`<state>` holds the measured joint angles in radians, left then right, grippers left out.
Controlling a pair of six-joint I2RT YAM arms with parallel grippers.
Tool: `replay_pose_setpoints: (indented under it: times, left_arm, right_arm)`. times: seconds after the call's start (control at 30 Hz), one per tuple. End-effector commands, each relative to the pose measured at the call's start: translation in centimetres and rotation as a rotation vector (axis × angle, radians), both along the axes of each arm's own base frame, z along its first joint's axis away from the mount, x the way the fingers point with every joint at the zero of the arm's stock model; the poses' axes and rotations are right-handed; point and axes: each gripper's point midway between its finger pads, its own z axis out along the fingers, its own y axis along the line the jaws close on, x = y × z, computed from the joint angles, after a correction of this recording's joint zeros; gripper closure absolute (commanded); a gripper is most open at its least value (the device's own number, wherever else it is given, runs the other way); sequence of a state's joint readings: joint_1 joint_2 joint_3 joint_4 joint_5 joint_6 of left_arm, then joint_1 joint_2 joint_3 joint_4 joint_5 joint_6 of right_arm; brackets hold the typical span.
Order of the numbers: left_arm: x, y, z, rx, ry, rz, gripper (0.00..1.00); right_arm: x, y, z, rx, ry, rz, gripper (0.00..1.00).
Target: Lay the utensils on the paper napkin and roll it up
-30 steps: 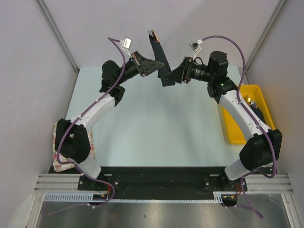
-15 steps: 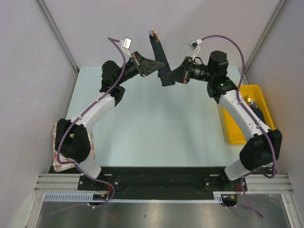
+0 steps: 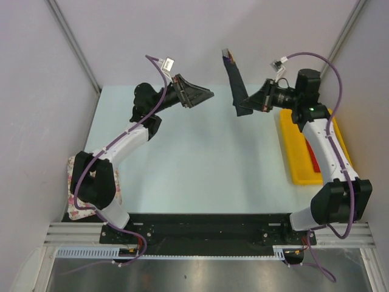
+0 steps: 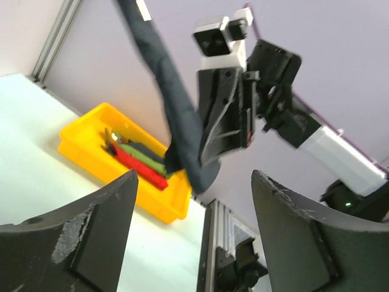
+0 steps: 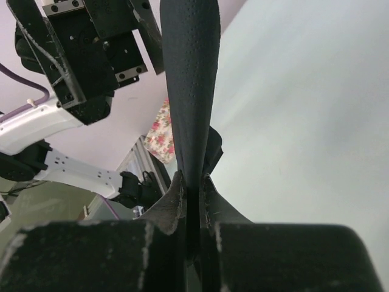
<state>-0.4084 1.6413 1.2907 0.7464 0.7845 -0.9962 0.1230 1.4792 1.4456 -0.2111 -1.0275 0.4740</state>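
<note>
Rolled paper napkin point(image 3: 234, 82) held near-upright by its lower end.
Utensils point(image 3: 225, 53) peek from its top, which leans left; the right gripper point(image 3: 247, 104) is clenched on the bottom. The left gripper point(image 3: 208, 93) hangs spread and empty, well apart leftward. The yellow bin point(image 3: 299, 179), holding red and green rolls point(image 4: 141, 163), lies just right.

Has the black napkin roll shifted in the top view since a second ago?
Yes. The black napkin roll, pinched by the right end effector, has swung right, toward the yellow bin, away from the left end effector.
</note>
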Motion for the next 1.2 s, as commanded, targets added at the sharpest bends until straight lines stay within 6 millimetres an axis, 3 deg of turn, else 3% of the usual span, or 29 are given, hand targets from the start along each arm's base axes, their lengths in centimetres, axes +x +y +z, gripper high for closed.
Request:
replay_pose_setpoints:
  times: [0.0,0.03,0.17,0.2,0.23,0.27,0.3,0.33,0.37,0.4,0.57,0.93,1.17]
  left_arm:
    - [-1.9,0.1,-0.2,0.07,-0.126,-0.014,0.19]
    - [-2.4,0.1,-0.1,0.082,-0.142,-0.017,0.19]
    - [-3.4,-0.1,-1.1,0.163,-0.225,-0.019,0.18]
    - [-3.7,-0.3,-1.8,0.189,-0.212,-0.026,0.18]
    - [-4.2,-0.2,-1.6,0.2,-0.234,-0.027,0.18]
    - [-4.4,-0.3,-2.3,0.23,-0.254,-0.028,0.18]
    - [-4.7,-0.4,-2.5,0.241,-0.264,-0.032,0.18]
    - [-5.0,-0.3,-2.3,0.246,-0.279,-0.027,0.18]
    - [-5.1,-0.4,-2.5,0.254,-0.282,-0.026,0.18]
    - [-5.2,-0.4,-2.8,0.257,-0.277,-0.026,0.18]
    - [-5.6,-0.4,-3.2,0.259,-0.28,-0.03,0.17]
    - [-5.8,-0.6,-3.4,0.265,-0.272,-0.041,0.18]
    - [-6.1,-0.6,-4.3,0.287,-0.249,-0.053,0.18]
  right_arm:
    - [-4.1,-3.9,-0.1,-0.047,-0.022,0.005,1.0]
    - [-3.7,-6.0,-1.0,-0.063,-0.005,-0.043,1.0]
    - [-5.5,-11.0,-5.3,-0.128,0.149,-0.141,1.0]
    - [-5.6,-12.2,-6.1,-0.167,0.105,-0.145,1.0]
    - [-5.2,-14.8,-7.0,-0.178,0.123,-0.211,1.0]
    - [-6.1,-15.6,-7.6,-0.178,0.18,-0.222,1.0]
    - [-6.2,-17.1,-8.3,-0.234,0.128,-0.225,1.0]
    - [-6.0,-19.3,-9.3,-0.235,0.166,-0.264,1.0]
    - [-7.2,-19.8,-9.9,-0.217,0.242,-0.268,1.0]
    - [-7.4,-21.0,-10.6,-0.27,0.202,-0.255,1.0]
    - [-8.9,-25.9,-14.6,-0.25,0.357,-0.312,1.0]
    - [-8.1,-29.9,-22.3,-0.198,0.523,-0.315,1.0]
    - [-7.0,-30.9,-26.2,-0.165,0.61,-0.343,1.0]
